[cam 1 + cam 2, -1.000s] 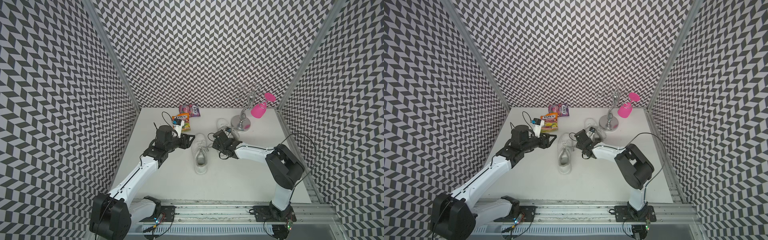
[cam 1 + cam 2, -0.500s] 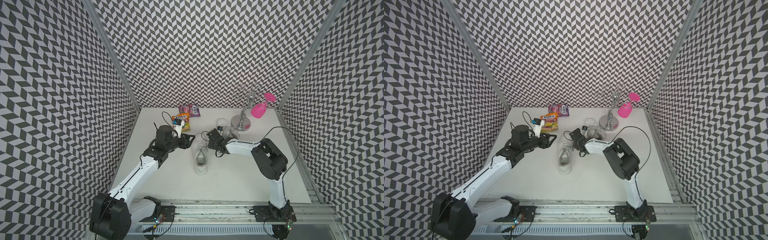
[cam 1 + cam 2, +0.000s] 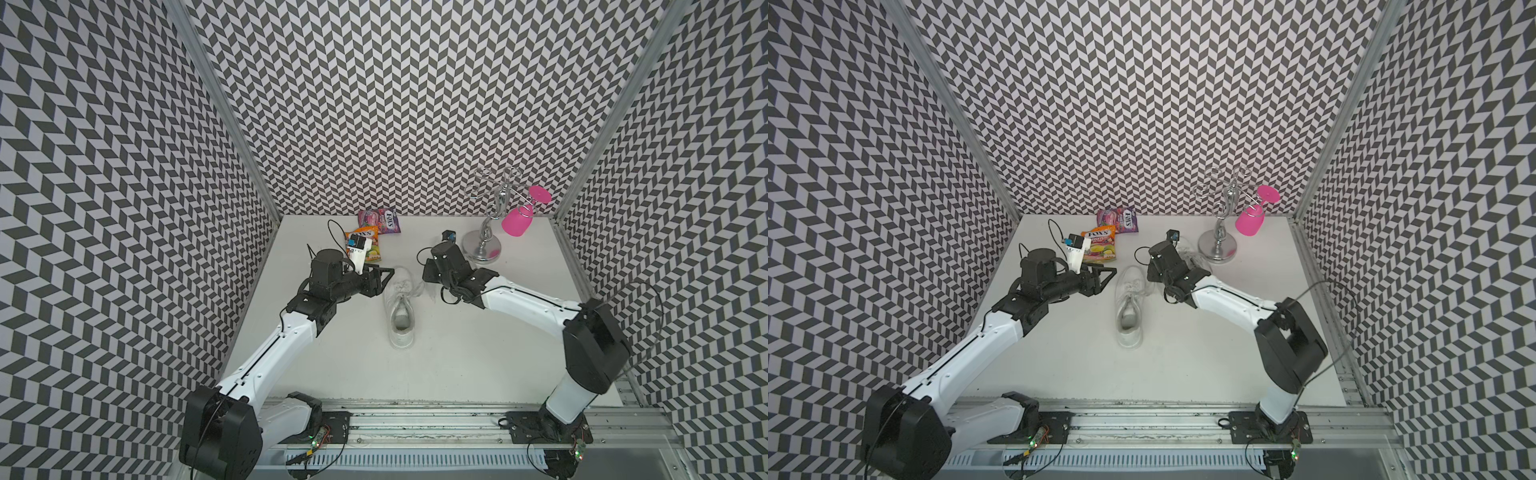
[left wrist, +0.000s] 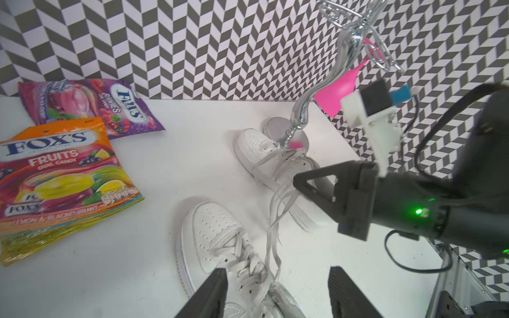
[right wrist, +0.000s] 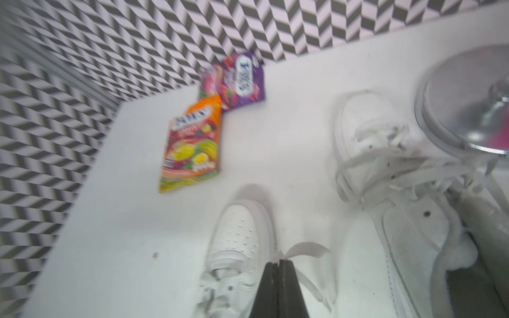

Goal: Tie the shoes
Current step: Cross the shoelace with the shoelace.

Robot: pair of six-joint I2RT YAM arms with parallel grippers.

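Filling most of both top views, chevron-patterned black & white walls enclose a white table (image 3: 478, 353) w/ two white-and-black arms reaching in from the near rail.

Left arm (image 3: 282, 345) stretches toward table centre; left gripper (image 3: 380, 279) sits just beside the near shoe's toe end, fingers apart w/ nothing between them; in the left wrist view its two dark fingers (image 4: 209, 294) straddle the shoe's laced part from above, not touching it as far as can be seen.

Right arm (image 3: 536, 307) bends in from the other side; right gripper (image 5: 278, 268) has fingers pressed together on a flat white lace (image 5: 300, 250) of the near shoe, the lace looping out from the tips (right wrist view is blurred).

Near shoe (image 3: 401, 305), all white, lies flat at table centre, toe pointing to the back wall, laces loose. Second shoe (image 4: 275, 162) sits behind it, nearer the back, its toe touching or just beside the stand's base, mostly hidden by the right gripper in both top views.

Chrome stand (image 3: 482, 249) near the back right corner carries a pink glass (image 3: 519, 220) hung upside down.

Two candy bags near the back wall: orange bag (image 3: 1100, 245) & purple bag (image 3: 1119, 220), overlapping at a corner.
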